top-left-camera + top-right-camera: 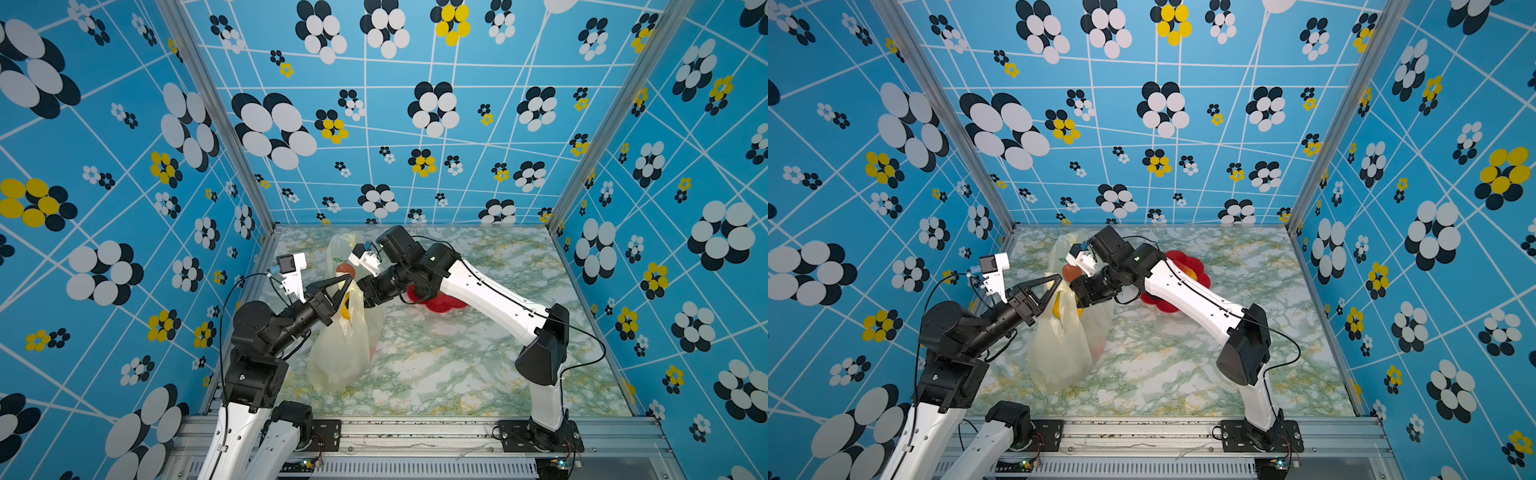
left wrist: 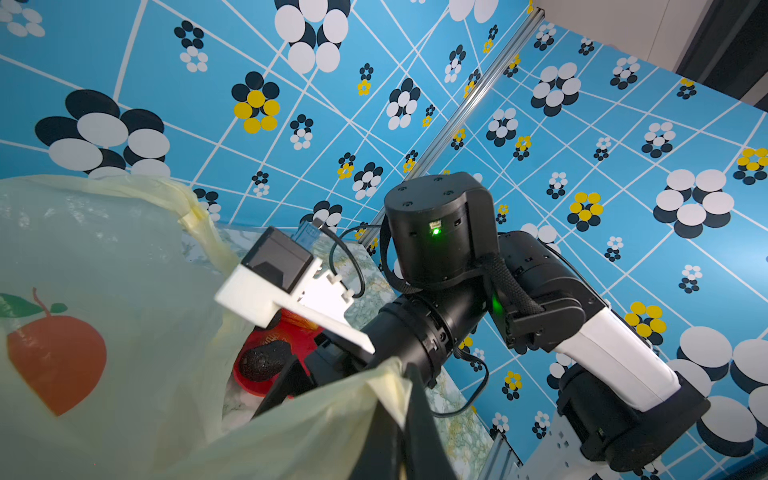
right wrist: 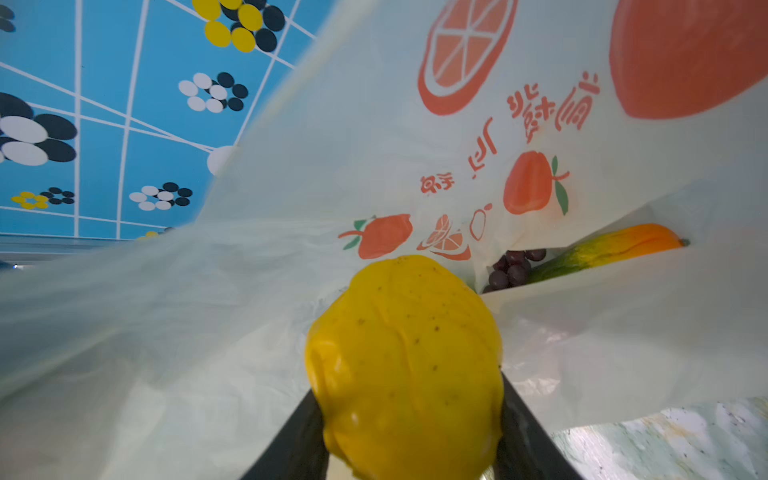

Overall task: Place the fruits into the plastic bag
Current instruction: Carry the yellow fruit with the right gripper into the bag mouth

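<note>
The plastic bag is held up near the left edge of the bench, its rim pinched in the left gripper, whose jaws are closed together on the film. The lemon is clamped between the fingers of the right gripper, which is reached into the bag's mouth. Deeper inside, the grape bunch and the orange-green piece are seen lying together. On the red plate, towards the far edge, an avocado is left. A snag is judged the main risk: thin film could be caught by the open jaws on withdrawal, so that the rim is tugged from the left grip. If released too high, the lemon could roll back out.
</note>
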